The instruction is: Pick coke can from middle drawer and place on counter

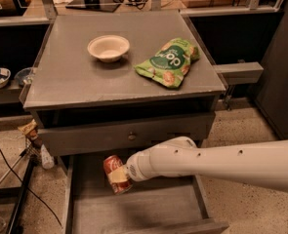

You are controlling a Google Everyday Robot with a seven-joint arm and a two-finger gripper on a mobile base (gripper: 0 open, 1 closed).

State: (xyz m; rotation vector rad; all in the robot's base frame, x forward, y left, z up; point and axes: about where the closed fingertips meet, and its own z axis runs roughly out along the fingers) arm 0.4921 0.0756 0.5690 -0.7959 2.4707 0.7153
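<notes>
Gripper [119,176] sits at the tip of the white arm [221,162], which reaches in from the right, low inside the wide shallow grey middle drawer [148,209]. It is clamped on the small red aluminium coke can [113,163], with one pale finger crossing the can's lower body. The can's long axis is tilted, silver top up-left, base down-right. Whether the base touches the drawer floor, cannot tell.

The large flat matte grey counter [75,79] lies above and behind the gripper, past the grey drawer front with round knob [132,136]. Judged next move: raise the can outward, clear of that front. A white bowl [108,48] and a green snack bag [169,62] rest on the counter, well above.
</notes>
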